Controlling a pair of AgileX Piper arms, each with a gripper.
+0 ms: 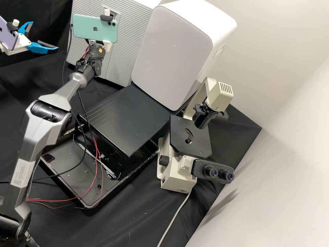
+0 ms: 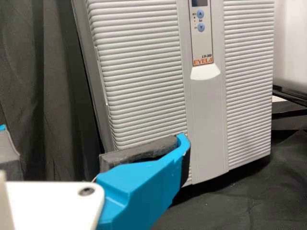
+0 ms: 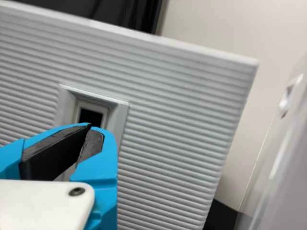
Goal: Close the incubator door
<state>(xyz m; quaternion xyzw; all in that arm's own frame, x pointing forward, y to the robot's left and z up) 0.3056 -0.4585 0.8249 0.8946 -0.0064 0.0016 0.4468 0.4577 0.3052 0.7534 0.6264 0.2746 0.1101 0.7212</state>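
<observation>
Nearest, high view: grey right arm (image 1: 51, 113) slants up from the lower corner, past a black tray (image 1: 70, 183) with a beige microscope (image 1: 176, 180) beside it. Farther: black flat panel (image 1: 130, 120), then a white rounded cabinet (image 1: 171, 55). Right pincer (image 1: 108, 46), teal phone (image 1: 92, 31) mounted on it, is at the incubator front. Right wrist view: clenched, pads meeting at the tips, before the recessed control panel (image 3: 91, 115). Left pincer (image 1: 40, 37), near the high view's left edge, bears a purple phone (image 1: 9, 37); released, fingers wide apart. Farthest: ridged incubator door (image 1: 133, 37), standing upright beside the cabinet. Whether it is fully closed, cannot tell. Black cloth (image 1: 137, 212) covers the tabletop.
</observation>
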